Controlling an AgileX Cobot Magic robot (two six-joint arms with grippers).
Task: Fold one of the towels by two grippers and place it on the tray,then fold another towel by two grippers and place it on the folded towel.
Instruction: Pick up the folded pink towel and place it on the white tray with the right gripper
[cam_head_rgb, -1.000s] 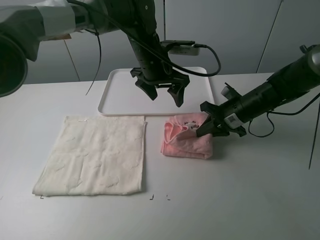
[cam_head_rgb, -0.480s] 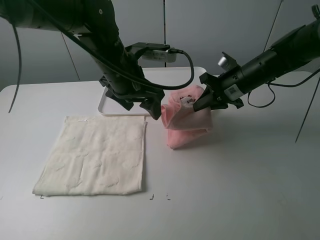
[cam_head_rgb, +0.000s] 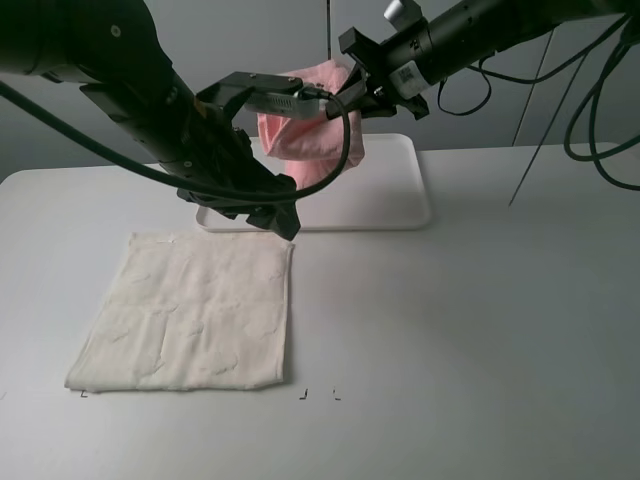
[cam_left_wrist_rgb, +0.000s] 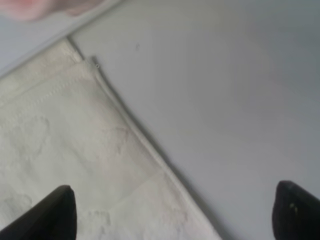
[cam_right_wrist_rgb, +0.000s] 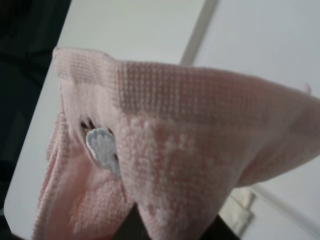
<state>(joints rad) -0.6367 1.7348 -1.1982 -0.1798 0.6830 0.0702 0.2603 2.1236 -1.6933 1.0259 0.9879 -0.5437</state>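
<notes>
Nubby pink terry towel (cam_head_rgb: 303, 140) bunched in right hand (cam_head_rgb: 342, 96); left hand (cam_head_rgb: 272, 215) splayed, empty.

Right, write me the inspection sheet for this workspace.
Surface: white table, small dark marks near the front edge.
Job's things: pink towel folded and held aloft near the tray; cream towel flat and unfolded.
Clutter: nothing seen.
Grippers: right gripper shut on the pink towel; left gripper open over the cream towel's corner.
Cables: black cable crosses the pink towel.
Surroundings: grey wall.

One pink towel (cam_head_rgb: 296, 140), one cream towel (cam_head_rgb: 190, 310), one tray (cam_head_rgb: 395, 195).
</notes>
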